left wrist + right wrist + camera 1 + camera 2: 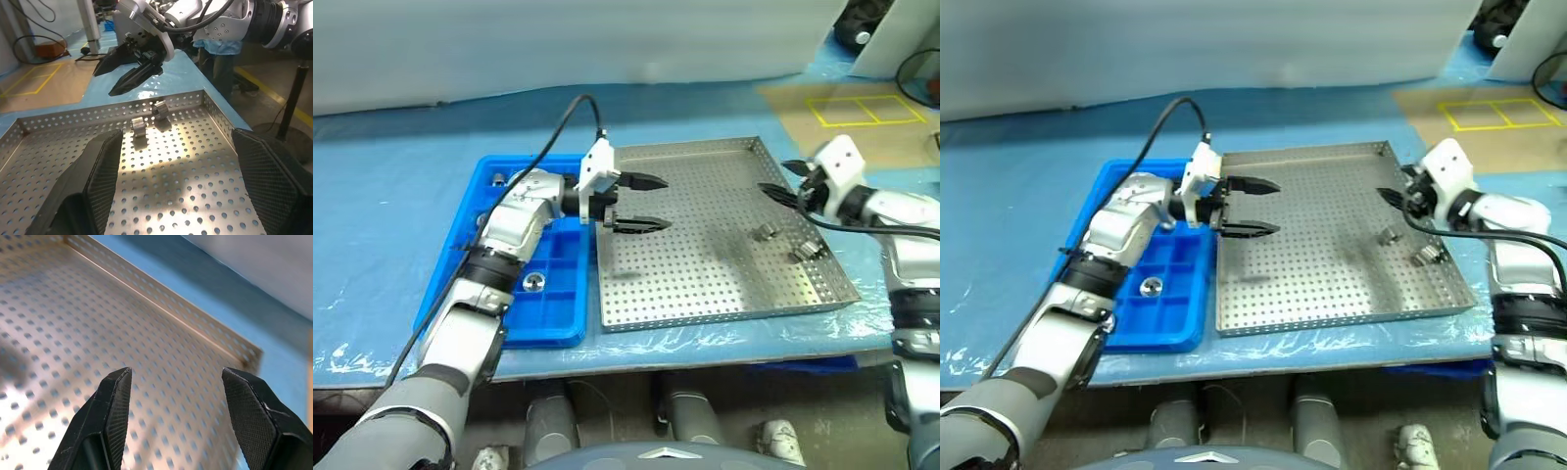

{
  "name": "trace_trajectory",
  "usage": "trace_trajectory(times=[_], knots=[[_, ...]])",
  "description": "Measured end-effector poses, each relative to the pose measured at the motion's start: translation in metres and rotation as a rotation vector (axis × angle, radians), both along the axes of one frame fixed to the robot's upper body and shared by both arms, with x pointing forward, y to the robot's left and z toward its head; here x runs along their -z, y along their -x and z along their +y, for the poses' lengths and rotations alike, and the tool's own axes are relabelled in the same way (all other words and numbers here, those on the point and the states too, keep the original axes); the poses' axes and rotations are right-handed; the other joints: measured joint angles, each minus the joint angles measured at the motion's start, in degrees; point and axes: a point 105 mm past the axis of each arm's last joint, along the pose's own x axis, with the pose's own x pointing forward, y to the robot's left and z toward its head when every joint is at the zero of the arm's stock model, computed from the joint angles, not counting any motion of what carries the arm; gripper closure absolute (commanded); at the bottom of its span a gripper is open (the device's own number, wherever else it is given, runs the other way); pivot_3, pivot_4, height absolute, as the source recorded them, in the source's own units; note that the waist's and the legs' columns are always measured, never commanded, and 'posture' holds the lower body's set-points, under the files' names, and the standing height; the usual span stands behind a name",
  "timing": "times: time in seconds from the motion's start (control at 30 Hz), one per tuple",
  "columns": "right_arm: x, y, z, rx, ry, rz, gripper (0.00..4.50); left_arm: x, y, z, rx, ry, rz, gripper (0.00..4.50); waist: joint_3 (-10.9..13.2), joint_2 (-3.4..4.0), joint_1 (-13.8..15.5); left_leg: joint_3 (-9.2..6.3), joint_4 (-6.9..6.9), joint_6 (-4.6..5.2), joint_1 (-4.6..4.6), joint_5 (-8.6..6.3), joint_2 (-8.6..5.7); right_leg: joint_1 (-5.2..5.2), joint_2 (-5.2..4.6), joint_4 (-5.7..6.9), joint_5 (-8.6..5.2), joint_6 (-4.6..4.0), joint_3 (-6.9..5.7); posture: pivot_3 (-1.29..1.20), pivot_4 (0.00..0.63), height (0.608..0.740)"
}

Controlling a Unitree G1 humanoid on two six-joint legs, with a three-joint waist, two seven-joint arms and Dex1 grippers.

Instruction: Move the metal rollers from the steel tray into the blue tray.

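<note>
You have one desk (382, 196) under a light blue plastic sheet, and on it two trays side by side, touching or very nearly so.

The larger is the single square steel tray (705, 294) of grey perforated sheet with low rims, on the right. To its left lies the one bright blue plastic tray (563, 328) with a grid of small square compartments; your left arm covers much of it, so you cannot count its cells.

Your left gripper (638, 203) reaches level from over the blue tray across the steel tray's left rim, pointing right. Its jaws stand well apart and hold nothing. Your right gripper (783, 194) hovers at the steel tray's far right side, pointing left; its jaws are also parted and empty, with only bare perforated sheet between them in the right wrist view.

You can count two shiny silver-grey metal rollers in the steel tray, both near its right rim: one (765, 233) further in, the other (806, 252) just nearer and closer to the rim. In the left wrist view they sit close together but apart (139, 125), (160, 110). They appear to lie on their sides, though which way each axis points is hard to make out.

One more small shiny piece (534, 283) rests in a near compartment of the blue tray. Another (497, 179) sits at its far left corner, too small to identify.
</note>
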Motion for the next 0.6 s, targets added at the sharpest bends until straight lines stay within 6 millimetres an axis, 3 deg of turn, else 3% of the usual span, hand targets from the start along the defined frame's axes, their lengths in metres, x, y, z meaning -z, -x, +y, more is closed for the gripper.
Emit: trace_trajectory(times=[0.2,0.37,0.5,0.6], knots=[[0.022,0.011,0.001,0.033,-0.024,0.036,1.51,0.008,-0.007,-0.016,0.027,-0.010,-0.010,0.75,-0.02,0.04,-1.43,0.00,0.13,0.07,0.10,-0.04,-0.02,0.15,-0.01,-0.04,0.07,0.01,0.00,-0.45,0.150,0.740],[0.031,0.008,0.016,0.020,-0.059,0.044,1.51,0.021,-0.010,-0.020,0.024,-0.028,0.026,0.75,-0.02,0.04,-1.49,0.00,0.18,0.11,0.09,-0.06,-0.03,0.20,-0.03,-0.09,0.13,-0.01,-0.02,-0.44,0.150,0.740],[0.042,0.003,0.030,-0.013,-0.063,0.077,1.51,0.021,-0.009,-0.021,0.028,-0.028,0.017,0.75,-0.02,0.04,-1.41,0.00,0.18,0.19,0.03,-0.11,-0.05,0.21,-0.08,-0.18,0.14,-0.02,-0.04,-0.42,0.150,0.740],[0.053,-0.001,0.029,-0.009,-0.053,0.108,1.51,0.018,-0.009,-0.019,0.027,-0.028,0.006,0.75,-0.02,0.04,-1.30,0.00,0.17,0.24,0.00,-0.14,-0.05,0.22,-0.09,-0.23,0.14,-0.02,-0.05,-0.40,0.150,0.740]])
